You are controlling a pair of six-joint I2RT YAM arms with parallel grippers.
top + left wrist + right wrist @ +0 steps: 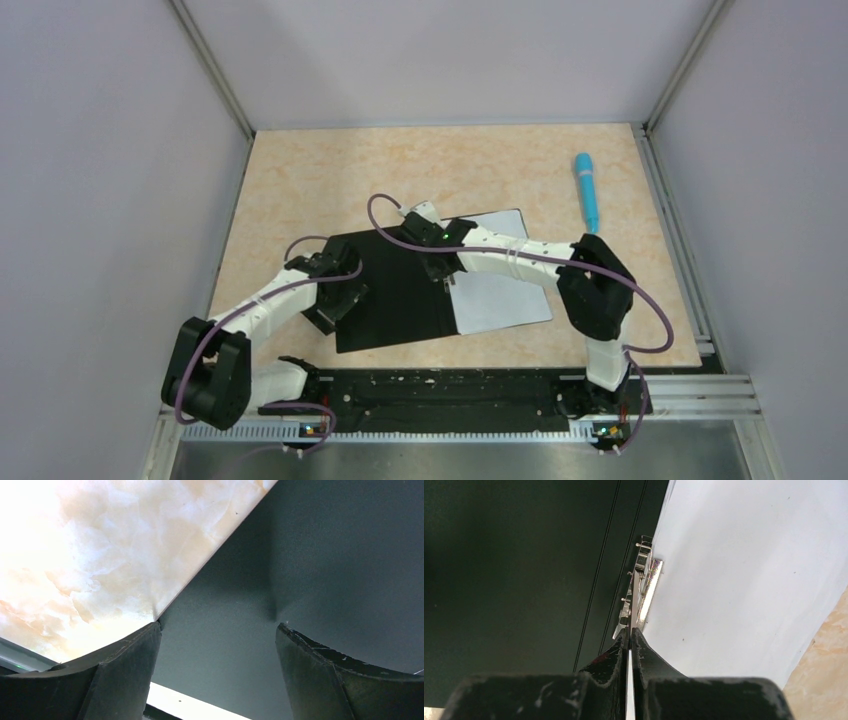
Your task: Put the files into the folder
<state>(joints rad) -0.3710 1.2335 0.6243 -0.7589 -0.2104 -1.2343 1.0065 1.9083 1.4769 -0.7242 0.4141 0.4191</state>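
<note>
Since the folder [395, 305] lies open and flat in the middle of the table [300, 180], black inside facing up, I'll just go across it from the left. The left gripper [340, 298] sits low over the folder's left edge with its jaws spread wide and nothing between them. In the left wrist view, that gripper [218, 626] has one finger [125, 665] right at the line where the marbled table [100, 555] meets the black folder [325, 555], and the other finger is over the black.

Around the fold in the middle, the right gripper [445, 272] is down at the spine. In the right wrist view, it [630, 632] has its jaws pinched together. The tips are right up against the near end of a small metal clip [644, 585] along the fold. Honestly can't tell if they're actually nipping anything.

The files [500, 295] are a white sheet lying on the folder's right half. Up close, the files [749, 555] run along the clip, with the black folder [499, 555] on the other side.

Off at the far right of the table there's a blue pen [587, 190], well apart from everything.
</note>
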